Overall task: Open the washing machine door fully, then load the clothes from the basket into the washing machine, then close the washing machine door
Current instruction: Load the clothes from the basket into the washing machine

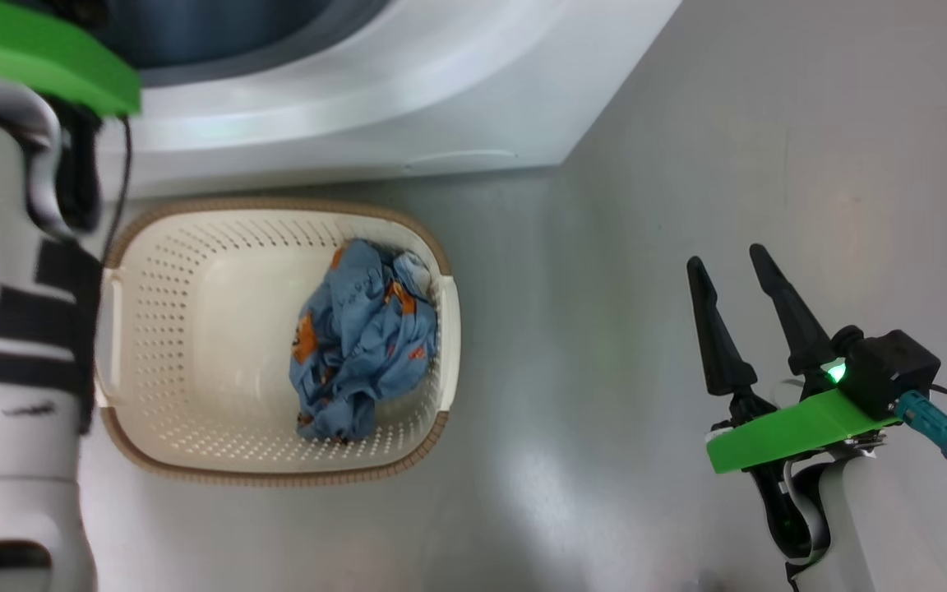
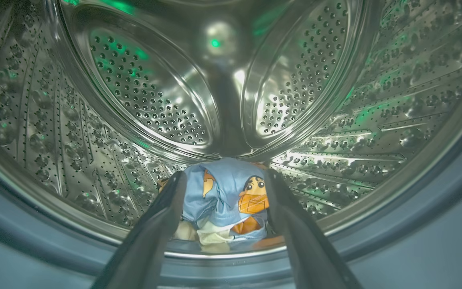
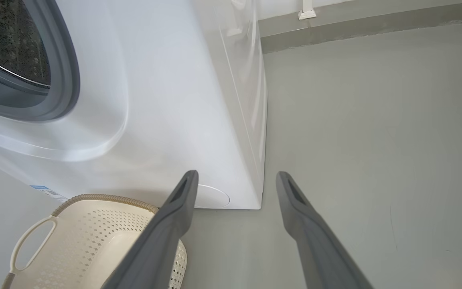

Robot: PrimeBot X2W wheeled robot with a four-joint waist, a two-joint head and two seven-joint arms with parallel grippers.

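The washing machine (image 1: pixel 358 107) stands white at the top of the head view, and its door is out of view. In front of it sits the cream basket (image 1: pixel 194 329) with a bundle of light-blue clothes (image 1: pixel 362 337) in its right half. My left forearm (image 1: pixel 5 329) reaches up into the machine's opening. Inside the steel drum (image 2: pixel 146 92), my left gripper (image 2: pixel 225 176) is open. Its fingers stand either side of a light-blue printed piece (image 2: pixel 223 192) lying at the drum's front. My right gripper (image 1: pixel 726 256) hovers open over the floor, right of the basket (image 3: pixel 94 241).
Grey floor (image 1: pixel 605 329) stretches between the basket and my right arm and on to the right. The machine's right corner (image 3: pixel 261 200) and round service cap (image 3: pixel 215 197) lie just ahead of the right fingers. A grey skirting strip (image 3: pixel 375 28) runs along the far wall.
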